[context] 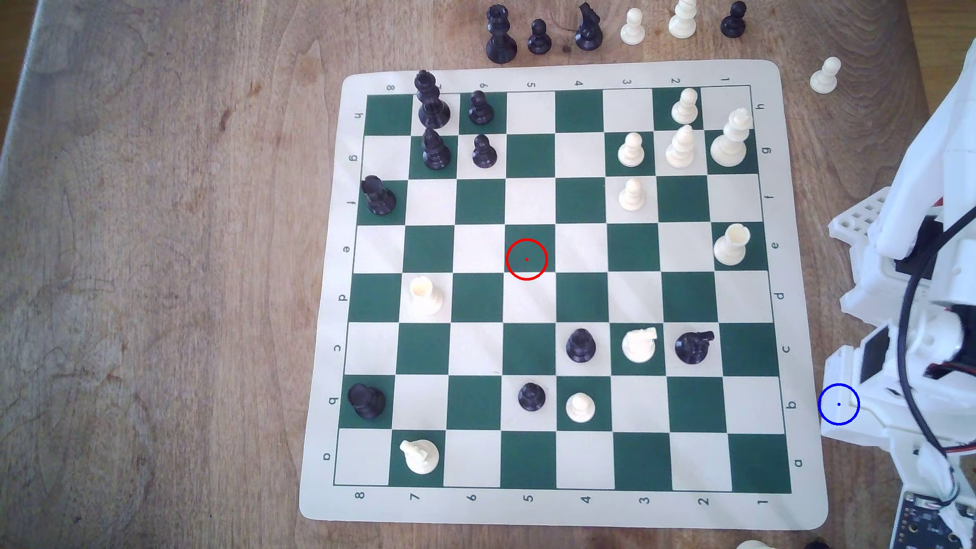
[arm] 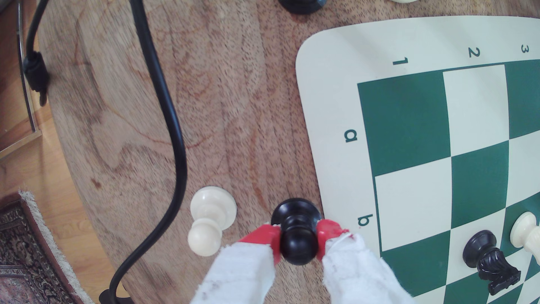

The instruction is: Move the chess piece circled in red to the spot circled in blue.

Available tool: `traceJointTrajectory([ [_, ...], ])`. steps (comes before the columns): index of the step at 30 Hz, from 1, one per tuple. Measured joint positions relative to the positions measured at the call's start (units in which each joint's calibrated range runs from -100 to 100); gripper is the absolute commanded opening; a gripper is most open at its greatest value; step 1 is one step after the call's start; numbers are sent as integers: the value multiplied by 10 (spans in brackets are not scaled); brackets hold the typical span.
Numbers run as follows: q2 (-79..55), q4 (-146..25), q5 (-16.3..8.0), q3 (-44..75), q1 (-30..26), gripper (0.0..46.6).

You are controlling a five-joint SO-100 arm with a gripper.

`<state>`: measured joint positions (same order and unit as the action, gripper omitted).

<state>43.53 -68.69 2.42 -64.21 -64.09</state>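
The black pawn is squeezed between the gripper's red pads; lower it straight, beside the white pawn; then let go gently.

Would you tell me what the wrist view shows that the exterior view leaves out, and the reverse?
Wrist view: the gripper shut on the black pawn over wood, beside a white pawn and a black cable. Exterior view: the red ring on a vacant green square, the blue ring beside the mat's b label. Both: the chess mat and the black knight.
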Motion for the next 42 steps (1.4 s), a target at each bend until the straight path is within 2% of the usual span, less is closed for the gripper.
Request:
traceJointTrajectory([
  [21,15,14,7,-55,12,4],
  [24,18,14,7,-56,12,40],
  [26,18,14,7,-56,12,96],
  [39,18,6,6,-56,12,107],
  [42,18,6,6,-56,21,123],
])
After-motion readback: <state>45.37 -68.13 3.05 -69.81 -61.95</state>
